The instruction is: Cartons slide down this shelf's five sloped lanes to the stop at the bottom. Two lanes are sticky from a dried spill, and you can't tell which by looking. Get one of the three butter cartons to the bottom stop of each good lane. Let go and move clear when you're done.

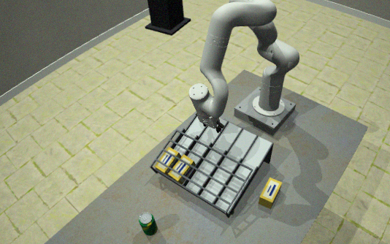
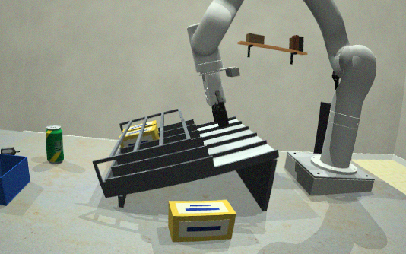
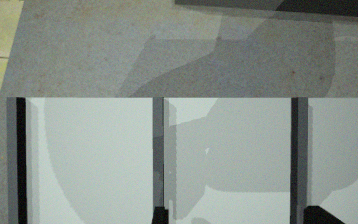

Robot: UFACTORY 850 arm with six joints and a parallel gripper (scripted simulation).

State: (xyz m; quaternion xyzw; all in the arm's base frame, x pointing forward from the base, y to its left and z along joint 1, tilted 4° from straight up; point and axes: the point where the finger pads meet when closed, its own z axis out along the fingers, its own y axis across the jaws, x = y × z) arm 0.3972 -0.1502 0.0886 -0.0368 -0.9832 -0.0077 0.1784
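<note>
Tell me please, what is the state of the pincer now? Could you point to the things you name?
Pincer (image 1: 214, 126) (image 2: 221, 124) (image 3: 236, 216): open, holding nothing, over the upper end of the sloped shelf (image 1: 261, 172) (image 2: 160, 178) (image 3: 158, 117).

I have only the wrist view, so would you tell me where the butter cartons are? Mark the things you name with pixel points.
Observer: One carton (image 1: 165, 163) (image 2: 150, 124) is in an outermost lane, another (image 1: 180, 170) (image 2: 139, 134) in the lane beside it, both toward the shelf's (image 1: 243, 191) (image 2: 157, 179) (image 3: 158, 115) lower end.
Operator: Thank you, and the third?
Observer: That carton (image 1: 271, 191) (image 2: 202, 221) lies on the table, outside the shelf, beyond the opposite outermost lane.
Operator: Which end is the gripper (image 1: 214, 128) (image 2: 222, 125) (image 3: 235, 216) at?
Observer: The raised end, its fingers apart.
</note>
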